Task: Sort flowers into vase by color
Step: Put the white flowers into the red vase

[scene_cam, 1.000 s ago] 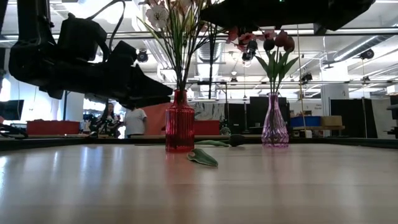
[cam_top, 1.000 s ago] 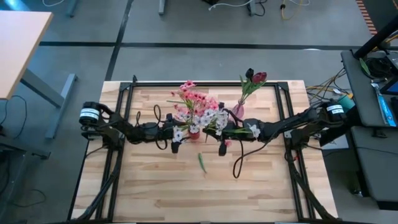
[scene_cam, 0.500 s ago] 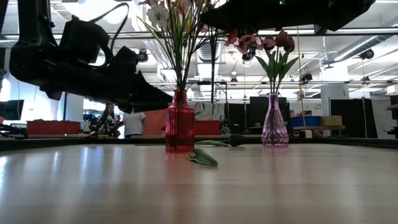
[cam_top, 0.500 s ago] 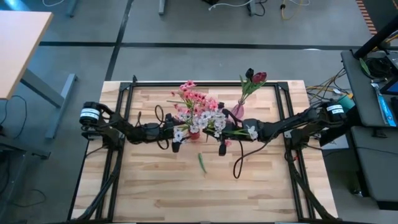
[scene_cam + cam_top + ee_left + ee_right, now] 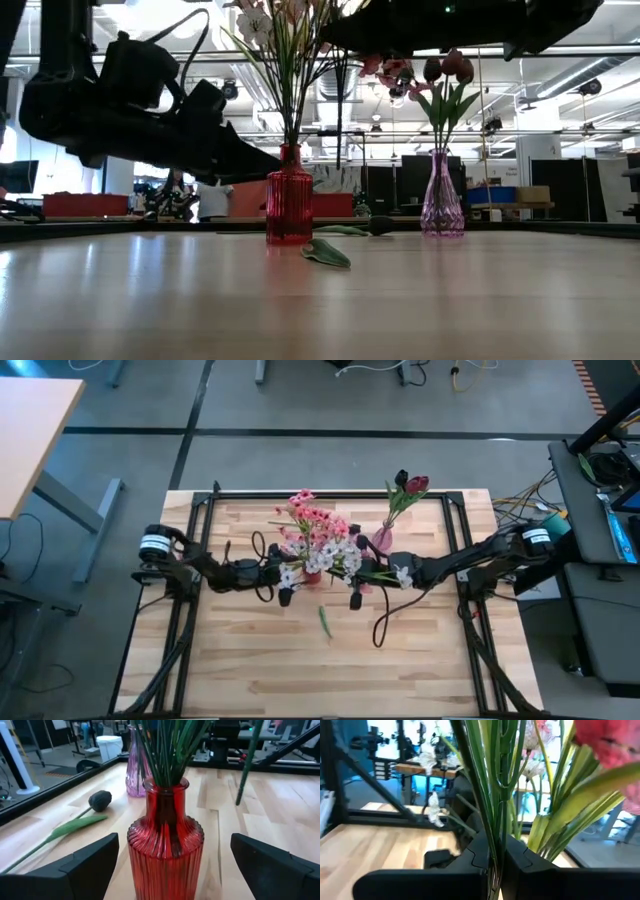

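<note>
The left hand (image 5: 167, 865), fingers spread, flanks the red vase (image 5: 165, 851) to steady it while the right hand (image 5: 492, 855), clenched on a white-blossom stem (image 5: 492, 795), lowers it among the bouquet.

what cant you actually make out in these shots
- Low view: the blossoms above the ribbed red glass vase are cut off by the top edge.
- High view: the red vase is mostly hidden under pink and white flowers.
- Right wrist view: green stems hide the right gripper's fingertips.
</note>
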`<state>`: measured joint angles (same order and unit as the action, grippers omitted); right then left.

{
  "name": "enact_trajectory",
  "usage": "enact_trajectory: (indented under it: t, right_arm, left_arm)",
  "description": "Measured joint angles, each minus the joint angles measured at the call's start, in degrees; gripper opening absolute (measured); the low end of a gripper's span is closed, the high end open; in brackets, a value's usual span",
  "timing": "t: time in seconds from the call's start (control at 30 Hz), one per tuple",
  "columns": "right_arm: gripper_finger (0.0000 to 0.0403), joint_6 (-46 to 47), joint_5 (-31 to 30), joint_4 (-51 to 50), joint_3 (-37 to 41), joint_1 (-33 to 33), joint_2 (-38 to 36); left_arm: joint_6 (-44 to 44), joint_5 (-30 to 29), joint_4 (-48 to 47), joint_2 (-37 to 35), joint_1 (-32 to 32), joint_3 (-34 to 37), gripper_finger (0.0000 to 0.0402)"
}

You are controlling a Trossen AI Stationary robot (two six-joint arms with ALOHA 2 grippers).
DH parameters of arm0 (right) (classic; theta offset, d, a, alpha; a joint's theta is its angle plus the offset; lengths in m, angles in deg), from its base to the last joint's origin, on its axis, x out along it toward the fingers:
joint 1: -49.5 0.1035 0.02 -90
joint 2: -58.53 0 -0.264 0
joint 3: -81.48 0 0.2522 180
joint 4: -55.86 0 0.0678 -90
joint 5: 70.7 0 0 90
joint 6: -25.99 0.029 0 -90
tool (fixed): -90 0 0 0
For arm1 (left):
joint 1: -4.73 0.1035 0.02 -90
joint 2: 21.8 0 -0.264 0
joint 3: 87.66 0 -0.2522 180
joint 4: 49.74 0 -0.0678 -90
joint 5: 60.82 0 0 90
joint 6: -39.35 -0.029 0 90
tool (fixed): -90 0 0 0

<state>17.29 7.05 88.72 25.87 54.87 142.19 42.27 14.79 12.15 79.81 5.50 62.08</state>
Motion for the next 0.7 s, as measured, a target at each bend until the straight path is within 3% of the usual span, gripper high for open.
enact_trajectory:
  t: [0.27, 0.7]
  right_arm:
    - [0.0012, -0.32, -1.33, 0.83, 0.00, 0.13, 0.94]
    - [0.0012, -0.38, -1.29, 0.60, 0.00, 0.37, 0.94]
  left_arm:
    - [0.53, -1.60, 14.05, 10.83, -0.02, -0.35, 0.0362]
    - [-0.33, -1.71, 14.33, 16.32, 0.55, -4.43, 0.0362]
